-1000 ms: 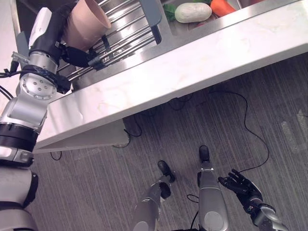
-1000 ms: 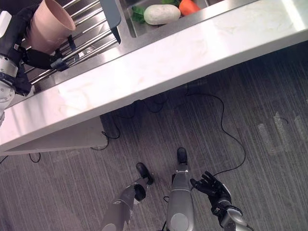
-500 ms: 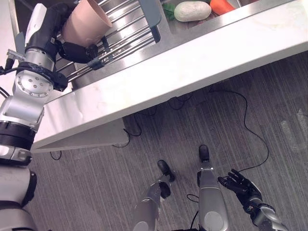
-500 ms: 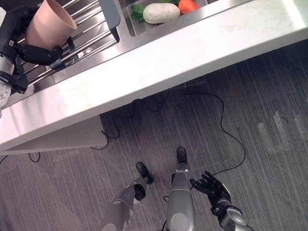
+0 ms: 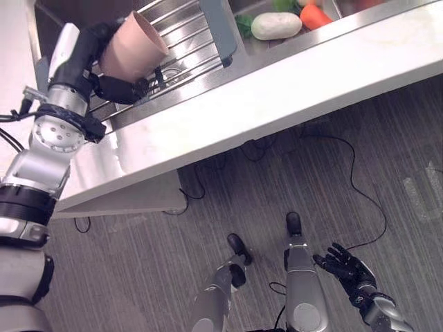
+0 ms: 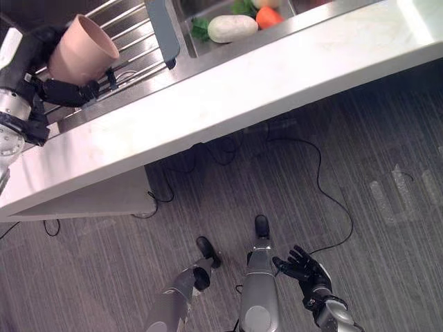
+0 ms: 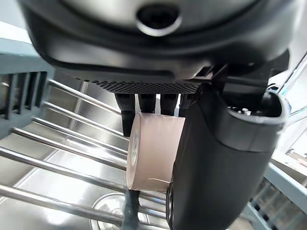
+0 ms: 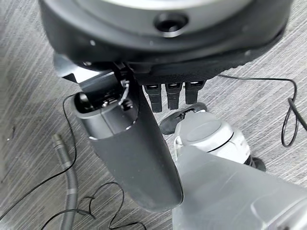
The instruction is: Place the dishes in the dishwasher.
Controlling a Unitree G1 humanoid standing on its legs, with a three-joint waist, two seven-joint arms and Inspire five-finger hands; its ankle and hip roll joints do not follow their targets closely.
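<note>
Down by your side, your right hand [image 5: 348, 268] hangs over the grey floor [image 5: 387, 145] with its fingers spread and relaxed, holding nothing; it sits well clear of the work, which I judge keeps it out of the way while the other arm does the carrying. Farther out, past the pale bench [image 5: 291, 83], your left hand [image 5: 104, 62] is closed around a pink cup [image 5: 131, 50], thumb on one side and fingers wrapped behind the wall, as the left wrist view shows. You hold the cup tipped, mouth pointing up and away from the palm, raised just above the metal rack bars [image 5: 181, 47] that run beneath and beyond your fingers. That grip round the body leaves the base free, so it looks suited to setting the cup down among the bars. Beyond the rack, well apart from the left hand, a white vegetable [image 5: 276, 25] and a carrot [image 5: 315, 14] lie in the sink [image 5: 259, 48].
</note>
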